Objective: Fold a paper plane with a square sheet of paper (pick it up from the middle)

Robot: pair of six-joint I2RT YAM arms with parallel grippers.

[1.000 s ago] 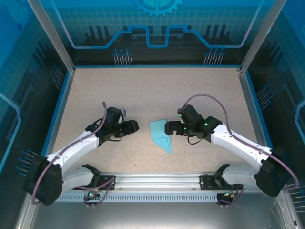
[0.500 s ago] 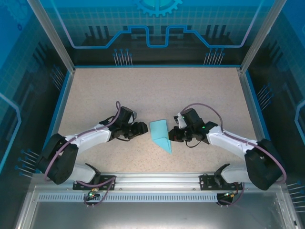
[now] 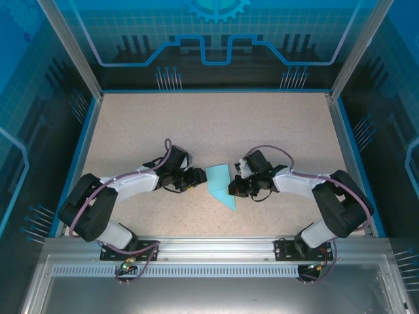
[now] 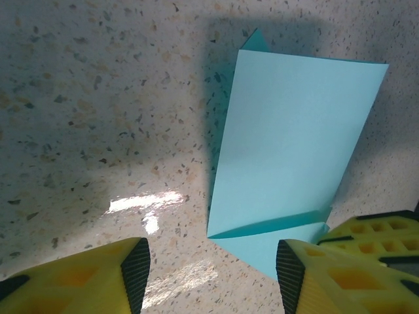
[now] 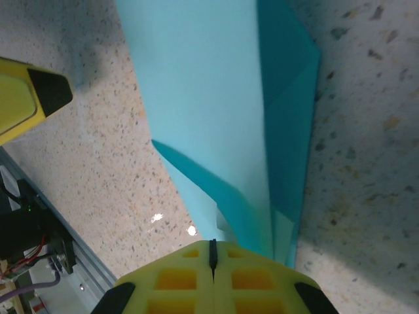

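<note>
On my overhead feed the paper plane (image 3: pixel 220 186) lies flat on the speckled table (image 3: pixel 196 124) just below the middle of the frame, between the two arms. It is a narrow cyan wedge with its broad end up and its point toward the lower right. The left claw (image 3: pixel 196 178) sits just beside the paper's left edge. Its wrist camera shows me its yellow fingers (image 4: pixel 85 278) well apart at the bottom corners, jaws open and holding nothing. There the plane runs from the upper right down to a tip beside the right-hand finger, with a folded flap crossing its lower end. The right claw (image 3: pixel 232 188) is at the paper's right edge. Its own camera shows its two fingers pressed together at the bottom centre, closed, with the plane's narrow end running down to their tips. I cannot tell whether paper is pinched between them or merely touched.
</note>
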